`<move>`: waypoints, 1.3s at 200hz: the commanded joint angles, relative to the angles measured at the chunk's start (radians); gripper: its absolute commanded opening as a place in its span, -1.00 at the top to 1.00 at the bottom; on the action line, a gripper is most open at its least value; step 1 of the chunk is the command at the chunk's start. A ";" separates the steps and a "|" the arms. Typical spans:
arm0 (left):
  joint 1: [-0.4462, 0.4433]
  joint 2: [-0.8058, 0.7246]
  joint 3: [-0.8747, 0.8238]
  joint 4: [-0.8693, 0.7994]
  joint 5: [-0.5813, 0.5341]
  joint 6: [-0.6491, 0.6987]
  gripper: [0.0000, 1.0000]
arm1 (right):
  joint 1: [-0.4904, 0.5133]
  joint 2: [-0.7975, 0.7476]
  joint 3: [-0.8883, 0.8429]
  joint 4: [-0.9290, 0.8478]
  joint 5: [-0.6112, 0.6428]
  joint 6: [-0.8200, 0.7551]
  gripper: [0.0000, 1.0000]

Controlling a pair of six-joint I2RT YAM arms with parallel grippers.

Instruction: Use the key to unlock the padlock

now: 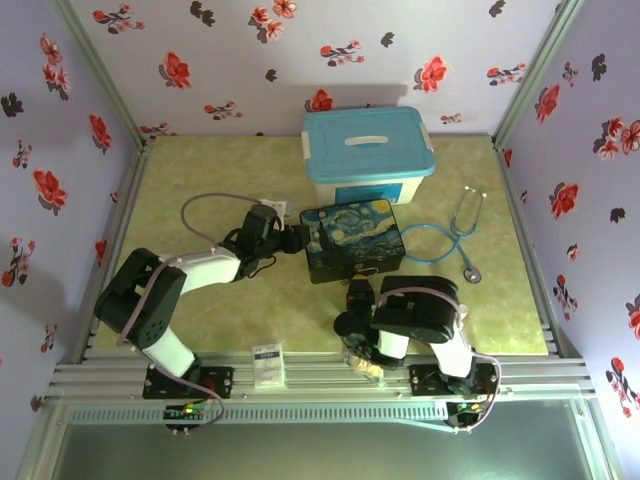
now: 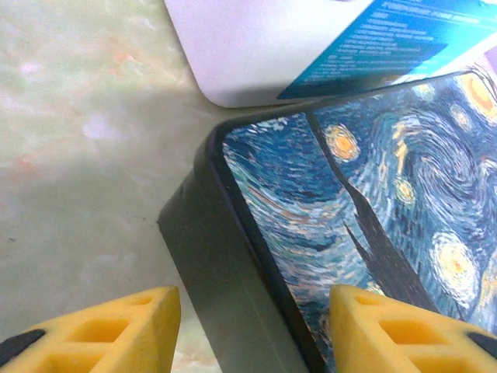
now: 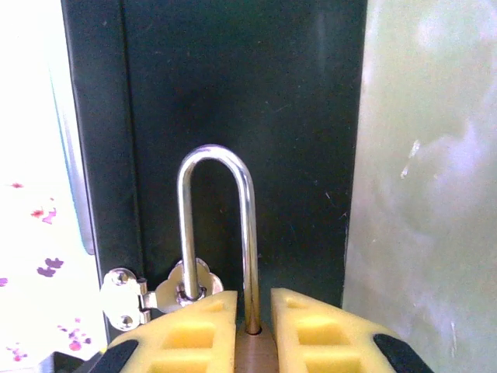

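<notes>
The padlock's brass body [image 3: 255, 356] sits between the yellow fingers of my right gripper [image 3: 255, 299], which is shut on it. Its silvery shackle [image 3: 217, 159] stands up against the dark front wall of the starry-night box [image 1: 352, 240]. One leg of the shackle passes through the box's small metal hasp [image 3: 186, 284]. In the top view my right gripper [image 1: 357, 297] is at the box's front side. My left gripper [image 2: 255, 291] is open astride the box's left edge [image 2: 233, 233], one finger beside the wall and the other over the lid. The key is hidden.
A white bin with a blue lid [image 1: 368, 155] stands just behind the box, its wall [image 2: 256, 47] close to the left gripper. A blue stethoscope [image 1: 455, 235] lies to the right. A small white packet [image 1: 267, 363] rests on the front rail. Floral walls close in three sides.
</notes>
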 commanded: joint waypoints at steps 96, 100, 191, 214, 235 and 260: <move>0.025 0.080 0.002 -0.203 -0.061 0.040 0.00 | -0.115 -0.094 -0.107 -0.289 -0.064 -0.167 1.00; 0.030 0.082 0.004 -0.207 -0.062 0.041 -0.01 | -0.116 -0.097 -0.109 -0.313 -0.068 -0.135 1.00; 0.059 0.046 0.027 -0.216 -0.044 0.035 -0.04 | -0.276 -0.465 -0.219 -0.651 -0.496 -0.393 1.00; 0.061 0.032 0.038 -0.227 -0.039 0.035 -0.08 | -0.275 -0.735 -0.140 -1.134 -0.562 -0.415 1.00; 0.062 0.025 0.041 -0.222 -0.026 0.026 -0.11 | -0.328 -0.953 -0.155 -1.347 -0.645 -0.477 1.00; 0.062 0.017 0.044 -0.215 -0.021 0.016 -0.13 | -0.512 -1.126 -0.180 -1.528 -0.934 -0.644 1.00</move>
